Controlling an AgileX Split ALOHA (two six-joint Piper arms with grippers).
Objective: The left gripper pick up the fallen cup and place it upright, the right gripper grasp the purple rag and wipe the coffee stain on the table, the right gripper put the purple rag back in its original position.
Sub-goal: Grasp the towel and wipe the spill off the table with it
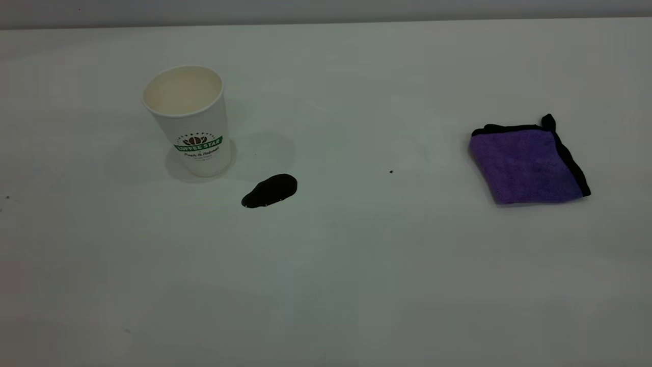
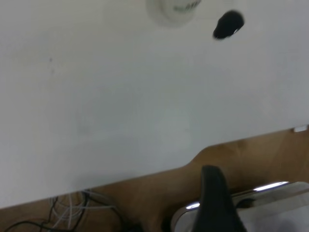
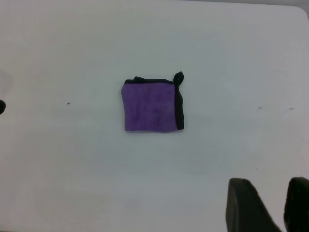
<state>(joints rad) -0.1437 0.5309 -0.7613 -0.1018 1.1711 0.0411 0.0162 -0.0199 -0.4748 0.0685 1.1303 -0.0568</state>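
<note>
The desk (image 1: pixel 356 285) is the largest thing here, a plain white top that carries everything, with its near edge and some cables below showing in the left wrist view. On it, toward the right arm's side, lies the purple rag (image 1: pixel 527 163), folded flat into a rough square with its black edging and small corner loop showing; it sits well apart from the spill, which suggests it is in its resting spot and has not yet been used. On the left arm's side the cup (image 1: pixel 189 120) already stands upright on its base, mouth up, logo facing the exterior camera, so the first part of the job looks done. Just beside the cup's foot, apart from it, is the coffee stain (image 1: pixel 270 190), a glossy black bean-shaped puddle, whole and unsmeared, so the wiping seems yet to come. A tiny dark speck (image 1: pixel 391 172) lies between the stain and the rag. Neither arm appears in the exterior view. The left hand (image 2: pixel 216 203) hangs back past the desk edge, far from the cup, probably parked out of the way; only one dark finger shows, so I cannot tell whether it is wide or narrow. The right hand (image 3: pixel 270 205) hovers high above the rag, its two dark fingers (image 3: pixel 246 203) set apart with a clear gap and nothing between them, a fair stance for coming down on the cloth next.
</note>
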